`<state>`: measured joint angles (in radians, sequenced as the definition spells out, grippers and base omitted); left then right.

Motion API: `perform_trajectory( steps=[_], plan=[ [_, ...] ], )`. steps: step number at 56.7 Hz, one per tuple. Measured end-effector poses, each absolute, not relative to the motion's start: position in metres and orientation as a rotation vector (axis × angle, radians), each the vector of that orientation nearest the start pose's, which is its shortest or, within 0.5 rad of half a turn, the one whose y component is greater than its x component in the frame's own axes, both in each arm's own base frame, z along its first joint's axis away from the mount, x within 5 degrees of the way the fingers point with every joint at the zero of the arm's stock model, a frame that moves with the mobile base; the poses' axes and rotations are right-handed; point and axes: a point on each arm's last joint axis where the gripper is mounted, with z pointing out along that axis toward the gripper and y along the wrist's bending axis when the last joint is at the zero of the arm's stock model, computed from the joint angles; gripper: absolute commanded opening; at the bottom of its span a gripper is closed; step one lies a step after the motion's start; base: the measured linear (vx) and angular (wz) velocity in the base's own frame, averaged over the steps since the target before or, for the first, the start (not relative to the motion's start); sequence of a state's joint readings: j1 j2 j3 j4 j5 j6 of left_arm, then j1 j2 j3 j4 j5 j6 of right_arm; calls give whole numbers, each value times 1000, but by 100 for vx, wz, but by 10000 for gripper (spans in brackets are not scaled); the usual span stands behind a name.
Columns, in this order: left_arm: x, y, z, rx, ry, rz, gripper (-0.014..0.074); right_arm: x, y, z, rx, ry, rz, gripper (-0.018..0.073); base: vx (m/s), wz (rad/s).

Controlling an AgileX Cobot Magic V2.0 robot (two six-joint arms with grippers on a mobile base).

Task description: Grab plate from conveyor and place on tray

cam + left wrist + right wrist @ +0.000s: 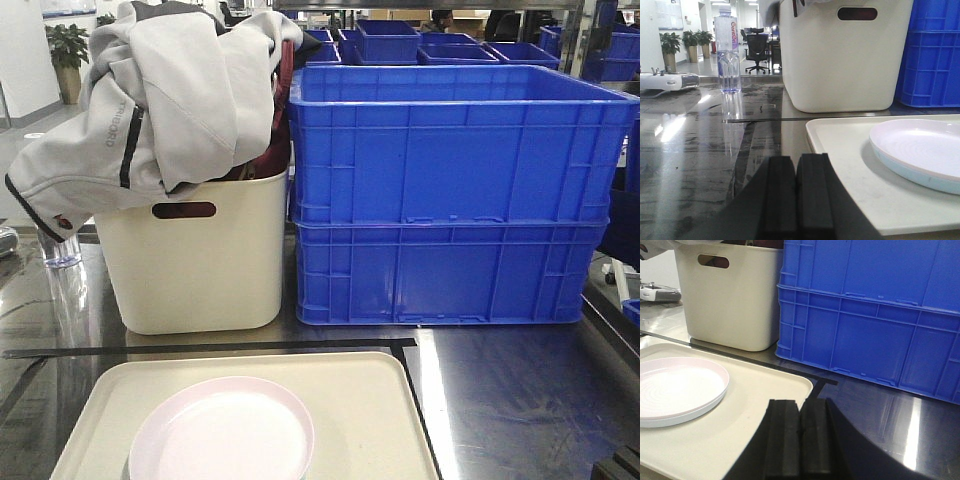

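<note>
Left end effector (797, 192): in your left wrist view its two black pads are pressed together with nothing between them, parked well above the table (690, 165) just off the tray's near left corner. I judge it is resting there because it has no plate to carry.
Tray, left wrist view: the cream tray (850, 165) lies flat on the table and a pale plate (920, 150) sits on it toward the right. A light blue rim shows under the plate's edge, so I think a second plate may lie beneath, though you cannot be sure from here.
Behind the tray, left wrist view: a cream tub (840, 60) stands just past the far rim, and a water bottle (728, 50) stands well to the tray's left.
Right end effector (800, 437): in your right wrist view the pads are likewise closed and empty, well above the tray's near right corner.
Tray, right wrist view: the plate sits left of centre, clear of the rim, which reads as a deliberate, stable set-down.
Front view: blue crates (450, 200) are stacked beyond the tray's far right, and a grey jacket (150, 100) is heaped in the tub.
Conveyor: none of your views shows it, so you cannot tell whether another plate waits there.
Task standing: with a plate on the tray and both end effectors empty, I judge this placement done.
</note>
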<state>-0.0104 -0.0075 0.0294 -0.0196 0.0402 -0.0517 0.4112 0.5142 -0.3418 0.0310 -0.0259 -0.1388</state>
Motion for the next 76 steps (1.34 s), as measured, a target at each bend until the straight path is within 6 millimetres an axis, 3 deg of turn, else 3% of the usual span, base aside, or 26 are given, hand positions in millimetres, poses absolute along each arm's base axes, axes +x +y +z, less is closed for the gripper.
perform_trajectory(
  steps=[19, 29, 37, 76],
  plan=[
    [57, -1, 200, -46, 1545, -65, 3, 98, 38, 287, -394, 1556, 195, -9, 0, 0],
    [57, -1, 200, -46, 1545, -65, 3, 76, 12, 237, -156, 1593, 85, -9, 0, 0],
    [57, -1, 200, -46, 1545, -65, 3, 62, 5, 202, -86, 1578, 41, -9, 0, 0],
    [57, -1, 200, -47, 1546, -65, 3, 57, 4, 197, -69, 1573, 41, -9, 0, 0]
  ],
)
